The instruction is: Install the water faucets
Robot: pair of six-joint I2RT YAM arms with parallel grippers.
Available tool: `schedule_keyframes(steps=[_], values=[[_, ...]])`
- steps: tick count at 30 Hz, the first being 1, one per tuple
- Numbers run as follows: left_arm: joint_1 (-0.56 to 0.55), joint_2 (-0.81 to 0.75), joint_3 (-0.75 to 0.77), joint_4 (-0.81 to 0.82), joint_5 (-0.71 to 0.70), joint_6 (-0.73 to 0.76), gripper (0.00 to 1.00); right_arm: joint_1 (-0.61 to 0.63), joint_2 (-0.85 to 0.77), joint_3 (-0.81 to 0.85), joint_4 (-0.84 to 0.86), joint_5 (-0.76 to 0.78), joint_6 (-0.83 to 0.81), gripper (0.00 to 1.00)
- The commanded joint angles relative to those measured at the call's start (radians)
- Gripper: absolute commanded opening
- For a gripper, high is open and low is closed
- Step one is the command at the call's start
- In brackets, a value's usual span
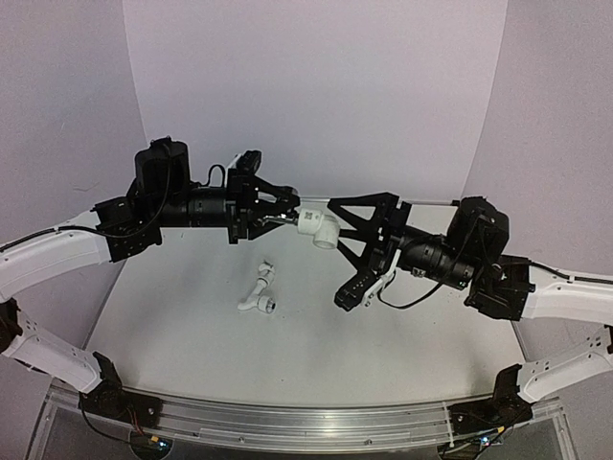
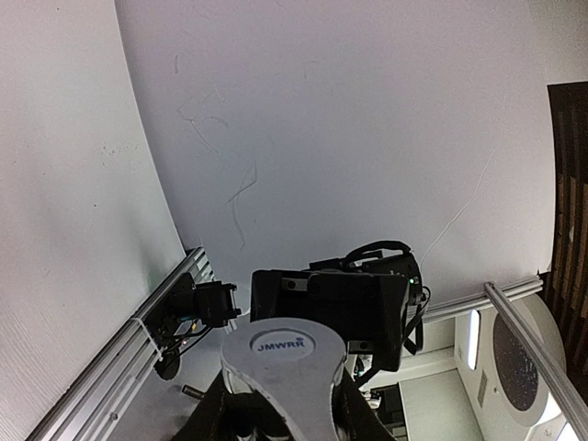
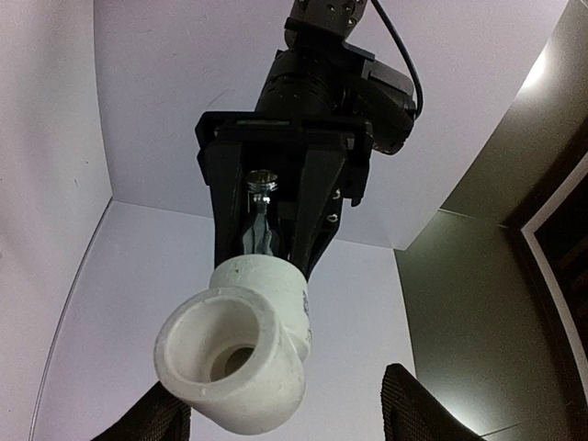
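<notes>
My left gripper (image 1: 276, 213) is held in the air, shut on a faucet whose white lever handle marked JMWRR (image 2: 285, 354) fills the bottom of the left wrist view. A white elbow fitting (image 1: 317, 228) sits on the faucet's end. My right gripper (image 1: 337, 251) is wide open, its jaws spread above and below the elbow without touching it. In the right wrist view the elbow (image 3: 234, 363) hangs open end toward me, with the chrome faucet stem (image 3: 261, 216) between the left gripper's fingers (image 3: 312, 197); my own fingertips (image 3: 418, 409) stand apart at the bottom. A second white faucet (image 1: 259, 293) lies on the table.
The grey table (image 1: 192, 326) is bounded by a white curved backdrop (image 1: 316, 96). An aluminium rail (image 1: 287, 422) runs along the near edge by both arm bases. The right arm's wrist (image 2: 367, 299) faces the left wrist camera closely.
</notes>
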Motion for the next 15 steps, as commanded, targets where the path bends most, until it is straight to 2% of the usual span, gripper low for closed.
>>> schedule_keyframes(steps=[1, 6, 9, 15], values=[[0.003, -0.015, 0.029, 0.093, 0.006, -0.016, 0.0, 0.008, 0.002, -0.02, 0.061, -0.048, -0.098, 0.63], [0.003, -0.011, 0.031, 0.09, 0.006, -0.003, 0.0, 0.011, 0.006, 0.006, 0.021, -0.041, -0.051, 0.54], [0.004, -0.011, 0.03, 0.083, 0.0, 0.003, 0.0, 0.017, 0.001, 0.014, -0.008, -0.033, -0.023, 0.56], [0.003, 0.01, 0.037, 0.077, 0.011, 0.014, 0.0, 0.018, -0.005, -0.005, -0.015, -0.049, -0.068, 0.56]])
